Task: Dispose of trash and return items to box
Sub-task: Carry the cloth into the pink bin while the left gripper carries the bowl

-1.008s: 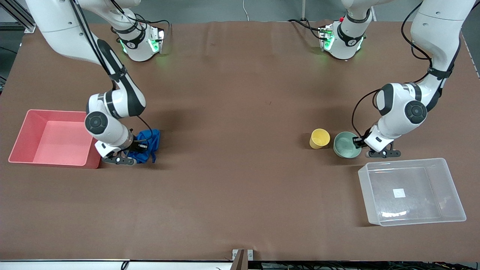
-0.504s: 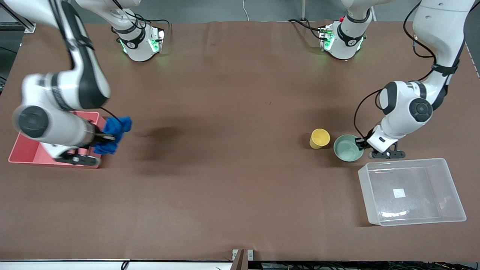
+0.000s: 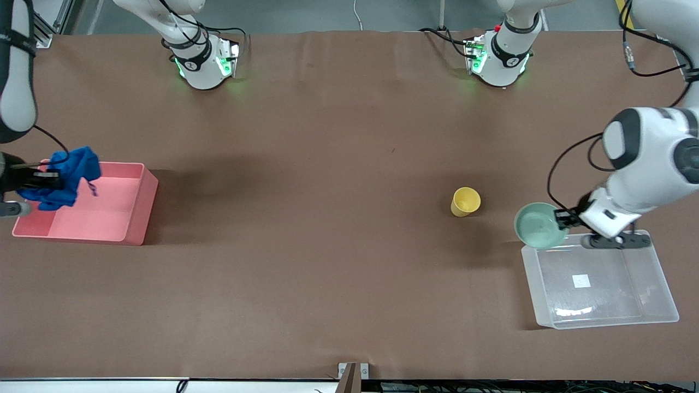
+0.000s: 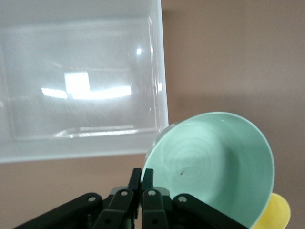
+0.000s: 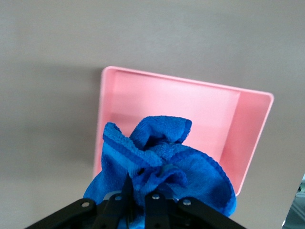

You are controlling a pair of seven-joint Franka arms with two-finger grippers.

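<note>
The right gripper point(image 5: 136, 198) is pinching the soft, crumpled royal-blue cloth rag point(image 3: 68, 176) over the opaque pink rectangular bin point(image 3: 139, 210); it likely drapes. The left gripper point(image 4: 142, 183) is clamping the rigid pale mint-green round bowl point(image 3: 539, 225) by its rim over the clear rectangular plastic box point(image 3: 663, 300) edge. Only the front view is showing both grips; the small yellow plastic cup point(image 3: 465, 201) is standing nearby.

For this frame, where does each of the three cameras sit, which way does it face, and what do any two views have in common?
Front view: high across the table, facing both bases; shows both arms, pink bin, yellow cup, clear box.
Left wrist view: on the left arm, looking down past the left gripper, jaws shut on the mint bowl, over the box's corner.
Right wrist view: on the right arm, looking down past the right gripper holding the blue rag over the pink bin.
Shared: left wrist and front both show bowl, cup, box.
</note>
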